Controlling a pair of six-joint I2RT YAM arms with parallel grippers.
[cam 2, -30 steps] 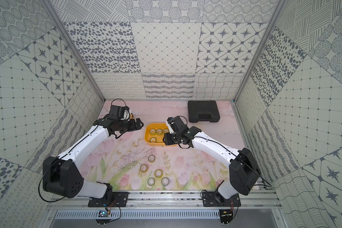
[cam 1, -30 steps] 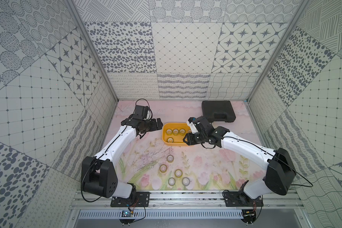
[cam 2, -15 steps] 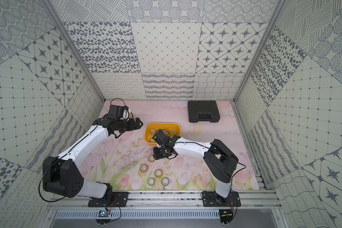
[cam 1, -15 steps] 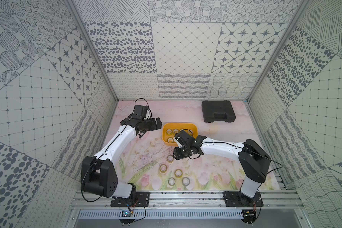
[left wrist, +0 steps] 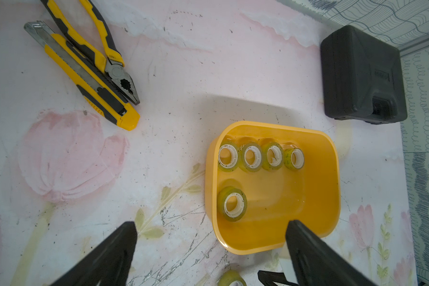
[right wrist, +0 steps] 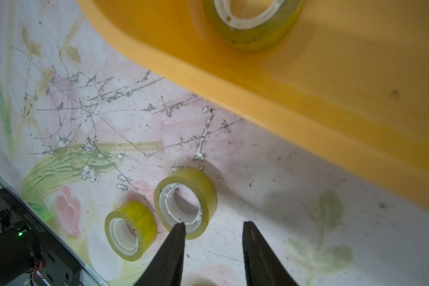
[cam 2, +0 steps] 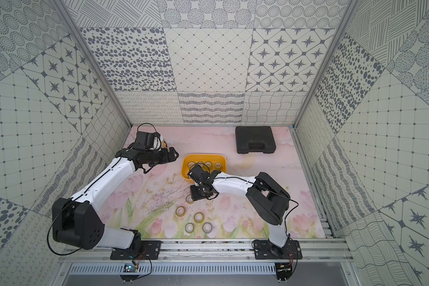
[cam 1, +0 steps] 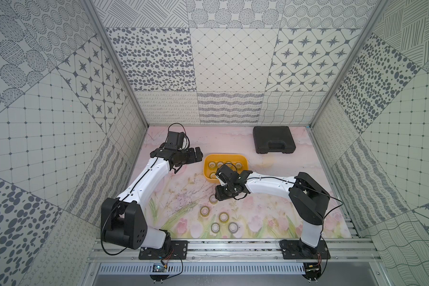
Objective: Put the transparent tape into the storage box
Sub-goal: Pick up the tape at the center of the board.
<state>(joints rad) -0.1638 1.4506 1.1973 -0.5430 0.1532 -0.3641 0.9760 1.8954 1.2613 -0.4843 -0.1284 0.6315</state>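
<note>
Top view: right claw hangs over a tape roll, yellow box close beside it. Left wrist: left claw wide open, empty, box just ahead, probably keeping clear. Right wrist: jaws half open, holding nothing, roll at one fingertip, likely sized for grabbing
</note>
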